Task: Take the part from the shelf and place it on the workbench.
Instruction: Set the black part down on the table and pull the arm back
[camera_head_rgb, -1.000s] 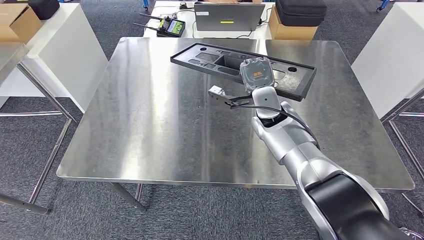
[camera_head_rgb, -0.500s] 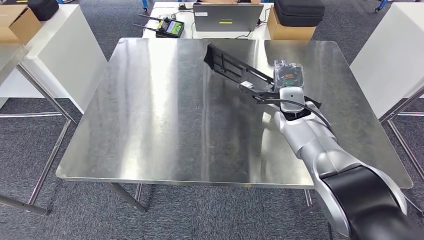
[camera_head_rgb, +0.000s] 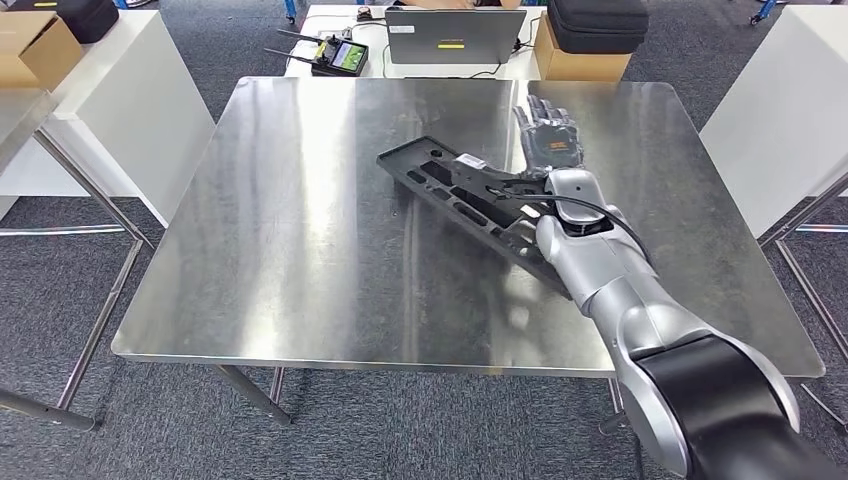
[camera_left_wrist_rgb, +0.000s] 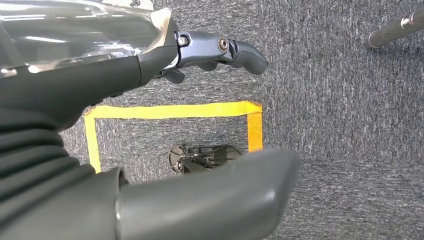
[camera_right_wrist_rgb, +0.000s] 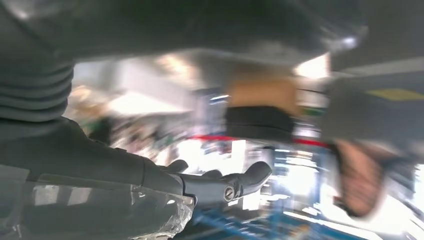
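— Now, item one: where does the part (camera_head_rgb: 470, 200) lie?

— Long black moulded part, recessed pockets along its length. It lies flat on the steel workbench (camera_head_rgb: 300, 250), set diagonally, one end toward the middle of the top, the other end running under the right forearm.

— And the right hand (camera_head_rgb: 548, 140)?

— Past the part's far side, over the bench top, fingers (camera_head_rgb: 540, 118) spread and extended away from the robot. Nothing sits between them; the hand is released. Whether the wrist or heel of the hand touches the part cannot be told from the head view. The right wrist view is heavily blurred; it shows dark fingers (camera_right_wrist_rgb: 240, 182) stretched out with nothing in them.

— Left hand (camera_left_wrist_rgb: 150, 130)?

— Seen in its wrist view, hanging over grey carpet (camera_left_wrist_rgb: 340, 100) with a yellow tape outline (camera_left_wrist_rgb: 172, 111). Thumb and fingers apart, holding nothing.

— Surroundings?

— Behind the workbench, a white table carrying a laptop (camera_head_rgb: 456, 36), a handheld controller (camera_head_rgb: 338, 54), a cardboard box (camera_head_rgb: 578, 62) and a black case (camera_head_rgb: 598, 22). White tables on both sides.
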